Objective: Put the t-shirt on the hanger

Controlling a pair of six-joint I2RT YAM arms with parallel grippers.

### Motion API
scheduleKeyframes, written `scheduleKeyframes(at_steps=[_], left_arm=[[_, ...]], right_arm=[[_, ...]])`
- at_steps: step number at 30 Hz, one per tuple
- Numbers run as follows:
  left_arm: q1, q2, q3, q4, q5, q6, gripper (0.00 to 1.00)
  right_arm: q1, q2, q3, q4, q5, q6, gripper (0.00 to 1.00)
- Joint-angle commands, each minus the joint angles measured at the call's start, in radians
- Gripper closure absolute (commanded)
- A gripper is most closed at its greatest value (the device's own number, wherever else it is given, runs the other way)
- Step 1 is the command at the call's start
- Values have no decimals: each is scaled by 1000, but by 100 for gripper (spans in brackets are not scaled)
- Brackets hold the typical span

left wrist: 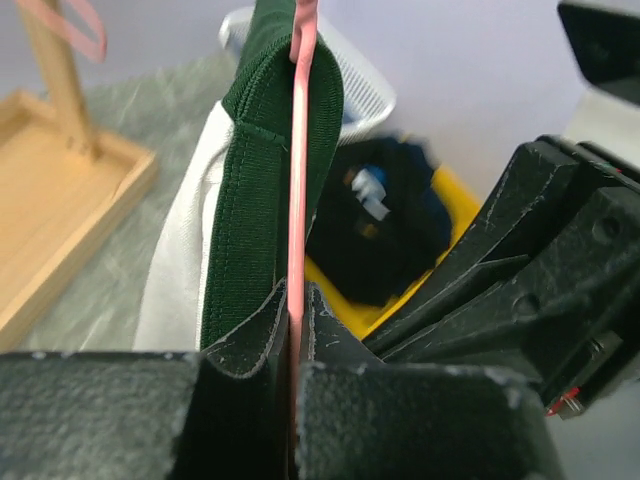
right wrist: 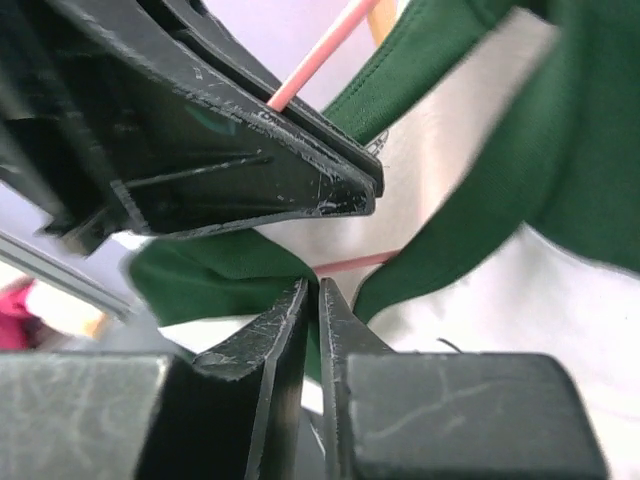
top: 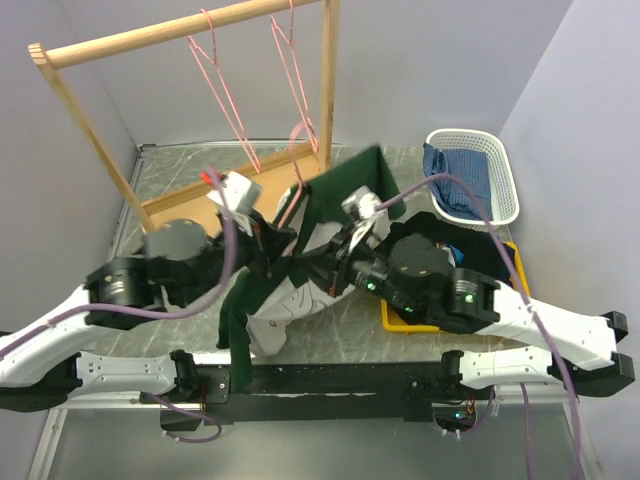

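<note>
The t-shirt (top: pixel 350 185), cream with dark green collar and sleeves, hangs in mid-air between both arms. Its green collar band (left wrist: pixel 255 180) lies draped beside the hanger wire. The pink hanger (top: pixel 292 200) runs up out of my left gripper (left wrist: pixel 296 300), which is shut on the wire (left wrist: pixel 298 150). My right gripper (right wrist: pixel 318 290) stands just below the left one with only a thin slit between its jaws. Green cloth of the t-shirt (right wrist: pixel 230 270) is caught in that slit. A piece of the hanger (right wrist: pixel 350 263) crosses just beyond the right fingertips.
A wooden rack (top: pixel 190 30) stands at the back with two more pink hangers (top: pixel 225 90) on its bar. At the right are a white basket (top: pixel 505 165) holding blue checked cloth and a yellow bin (top: pixel 392 318) of dark clothes. The two grippers nearly touch.
</note>
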Motion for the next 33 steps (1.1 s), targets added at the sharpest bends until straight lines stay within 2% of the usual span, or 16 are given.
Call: scheduleKeyframes(at_steps=[1, 2, 3, 5, 7, 11, 16, 20, 21, 24, 30, 33], left_arm=[[8, -29, -105, -16, -46, -28, 99], [13, -35, -130, -12, -26, -40, 99], [16, -38, -136, -22, -28, -49, 99], [37, -33, -133, -45, -26, -65, 99], [60, -29, -128, -68, -19, -68, 99], [91, 0, -93, -100, 3, -69, 99], [117, 8, -60, -117, 27, -62, 99], [129, 25, -1, -148, 55, -52, 99], [131, 30, 9, -153, 58, -49, 99], [132, 37, 39, -166, 70, -45, 99], [139, 39, 54, -169, 90, -37, 99], [140, 40, 69, -174, 96, -36, 99]], right_arm=[[-28, -12, -113, 49, -19, 54, 76], [-30, -20, -159, 60, -9, 62, 71], [-34, -30, -175, 60, 5, 71, 59], [-56, -46, -228, 66, 10, 89, 45], [-82, -90, -286, 100, -4, 109, 40], [-155, -151, -344, 117, 17, 138, 22], [-258, -182, -386, 149, 53, 155, 19], [-401, -147, -442, 241, -122, 149, 12], [-407, -136, -451, 311, -139, 144, 10], [-412, -98, -465, 370, -186, 112, 5], [-410, -15, -515, 548, -223, 88, 4], [-410, 26, -497, 557, -211, 98, 12]])
